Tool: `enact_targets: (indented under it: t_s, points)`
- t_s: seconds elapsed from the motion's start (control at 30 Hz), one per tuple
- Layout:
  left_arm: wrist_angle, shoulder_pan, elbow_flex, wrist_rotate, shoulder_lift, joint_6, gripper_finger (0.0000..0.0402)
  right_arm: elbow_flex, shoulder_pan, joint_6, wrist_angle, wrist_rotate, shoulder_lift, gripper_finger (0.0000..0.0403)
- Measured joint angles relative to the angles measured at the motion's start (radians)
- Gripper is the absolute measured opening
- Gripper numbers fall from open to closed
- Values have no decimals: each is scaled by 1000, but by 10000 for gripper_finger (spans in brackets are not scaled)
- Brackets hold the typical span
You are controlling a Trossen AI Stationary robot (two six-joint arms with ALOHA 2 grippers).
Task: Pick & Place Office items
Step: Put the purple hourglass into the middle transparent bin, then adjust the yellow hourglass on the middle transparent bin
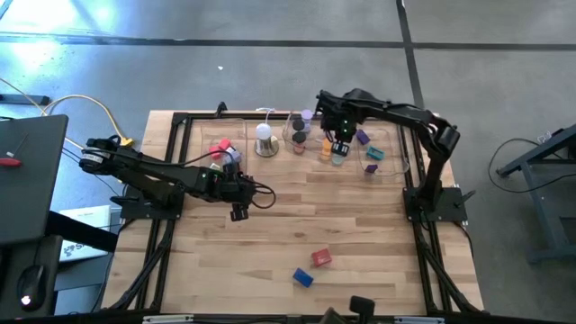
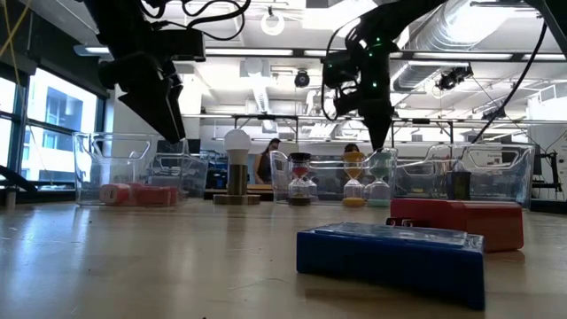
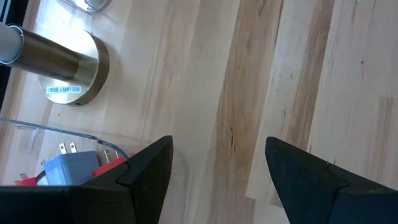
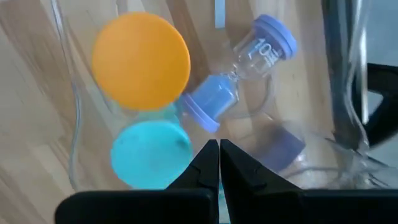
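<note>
Wooden table; only right wrist shows lilac hourglass toppled.

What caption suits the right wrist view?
Shut right claw above orange-capped, teal-capped and lilac sand timers.

- A robotics lab or workshop in an open industrial hall.
- Exposed ducts and pipework run under a high ceiling, with strip lights.
- The wooden table stands on a grey concrete floor.
- Cables trail at far left beside a black desk.
- People work at benches far behind.
</note>
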Motion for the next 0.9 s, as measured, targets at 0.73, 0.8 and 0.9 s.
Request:
enact_targets:
  t_s: [0.73, 0.8, 0.9]
  points:
    - [6, 0, 0, -1, 0, 0, 247, 0, 26, -57, 99, -116, 87, 2]
    - [6, 0, 0, -1, 0, 0, 247, 0, 26, -58, 106, -122, 87, 2]
    - [6, 0, 0, -1, 0, 0, 247, 0, 26, -61, 125, -142, 87, 2]
